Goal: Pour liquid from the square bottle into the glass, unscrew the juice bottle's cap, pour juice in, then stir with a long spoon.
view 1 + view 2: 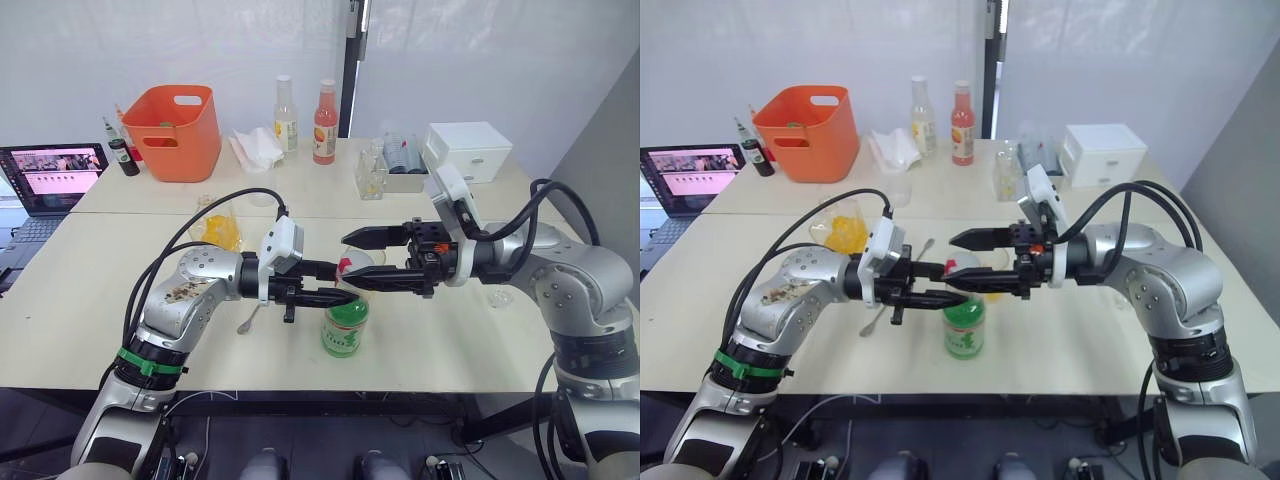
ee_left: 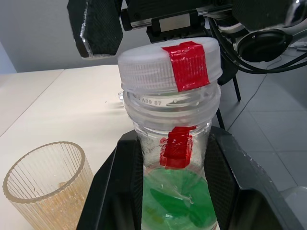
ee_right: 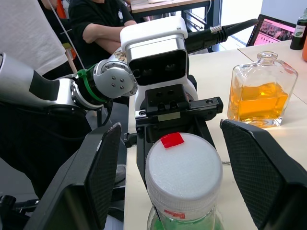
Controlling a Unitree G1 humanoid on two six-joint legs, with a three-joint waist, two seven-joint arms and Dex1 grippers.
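Left wrist view is showing the left gripper (image 2: 175,191) clamping the neck of the juice bottle (image 2: 172,201), its two black fingers pressing against the clear plastic just under the cap (image 2: 170,64), which is sitting fully on the threads with its red mark facing the camera. In the head views the bottle is standing near the table's front edge, and the right gripper (image 1: 362,256) is hovering around the cap with its jaws spread wide, one above and one below, neither touching it. The glass (image 2: 48,184) is standing just beside the bottle, at about 12 o'clock from it on the table, and appears to be holding a little pale liquid, so the first pour is probably done. The square bottle (image 1: 219,230) is resting at roughly 10 o'clock from the juice bottle, still part full of orange liquid. The unscrewing is only beginning; pouring the juice and stirring with the long spoon (image 1: 251,318), lying at 9 o'clock, are remaining.
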